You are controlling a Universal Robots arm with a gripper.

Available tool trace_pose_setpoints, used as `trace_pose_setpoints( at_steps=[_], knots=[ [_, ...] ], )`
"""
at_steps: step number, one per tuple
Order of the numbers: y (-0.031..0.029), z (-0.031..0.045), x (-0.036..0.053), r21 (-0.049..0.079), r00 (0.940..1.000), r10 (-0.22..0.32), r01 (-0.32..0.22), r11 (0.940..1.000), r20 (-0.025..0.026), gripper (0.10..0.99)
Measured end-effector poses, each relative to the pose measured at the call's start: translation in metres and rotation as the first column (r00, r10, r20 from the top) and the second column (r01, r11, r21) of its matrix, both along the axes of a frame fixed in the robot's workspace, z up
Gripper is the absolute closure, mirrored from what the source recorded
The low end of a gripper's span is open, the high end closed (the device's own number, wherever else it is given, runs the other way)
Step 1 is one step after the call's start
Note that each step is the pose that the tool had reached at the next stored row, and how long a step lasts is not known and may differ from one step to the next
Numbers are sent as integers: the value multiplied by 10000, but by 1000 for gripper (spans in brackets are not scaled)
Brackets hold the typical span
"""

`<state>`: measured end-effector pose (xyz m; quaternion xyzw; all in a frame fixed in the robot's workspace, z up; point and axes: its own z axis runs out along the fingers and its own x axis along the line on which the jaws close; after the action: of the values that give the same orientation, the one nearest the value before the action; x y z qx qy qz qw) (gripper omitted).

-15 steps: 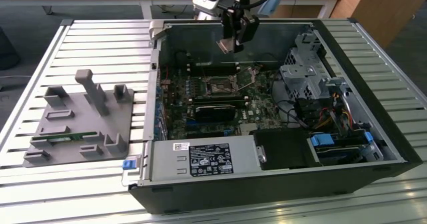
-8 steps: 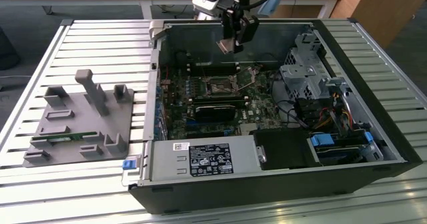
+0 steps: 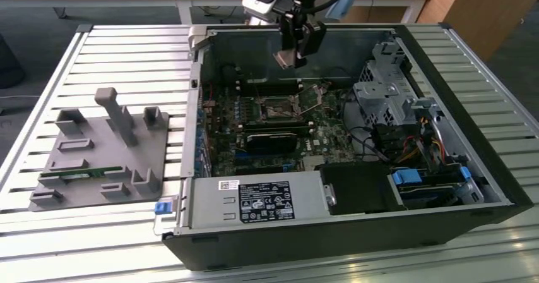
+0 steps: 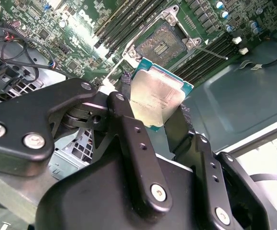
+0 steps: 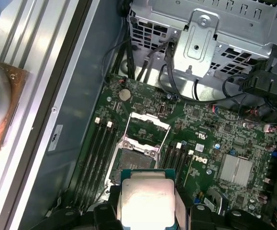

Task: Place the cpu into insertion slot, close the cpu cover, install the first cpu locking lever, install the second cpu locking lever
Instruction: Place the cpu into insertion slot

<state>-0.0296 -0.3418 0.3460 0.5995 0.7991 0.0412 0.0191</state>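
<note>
Second wrist view is showing the end effector (image 4: 153,109) pinching the cpu (image 4: 160,88) by two opposite edges, with one black finger on each side. The cpu is hanging in the air with its shiny grey top showing, and it is touching nothing but the fingers. Beyond it the insertion slot (image 4: 161,42) is lying open on the green board (image 4: 71,19), and nothing is sitting inside it. In the first wrist view the cpu cover (image 5: 149,127) is standing flipped open, just beside the slot, so the way in is looking free. In the exterior view the arm is holding the chip high over the open computer case (image 3: 337,239), well above the board, and the case is resting on the ribbed metal surface (image 3: 126,55). The cpu is looking small, thin and flat, so it is probably very light and stiff and is not going to bend. It is likely easy to hurt too: the flat underside should not be rubbed or bumped, and the little parts inside the slot could be bending if the chip is dropping in crooked. The edges seem the safe place to hold, and that is where the fingers are gripping. The smooth metal could be slipping if the squeeze is too soft.
</note>
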Motion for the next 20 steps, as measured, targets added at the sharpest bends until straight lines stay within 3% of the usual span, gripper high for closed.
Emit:
trace_pose_setpoints(
  at_steps=[7, 13, 17, 20],
  knots=[
    [0, -41, -11, -21, 9997, -257, 257, 9997, 0, 553],
    [0, -94, -15, -32, 9969, -789, 789, 9969, 0, 553],
    [0, -141, -14, -38, 9894, -1450, 1450, 9894, 3, 553],
    [0, -182, -14, -38, 9802, -1980, 1980, 9802, 8, 553]
  ],
)
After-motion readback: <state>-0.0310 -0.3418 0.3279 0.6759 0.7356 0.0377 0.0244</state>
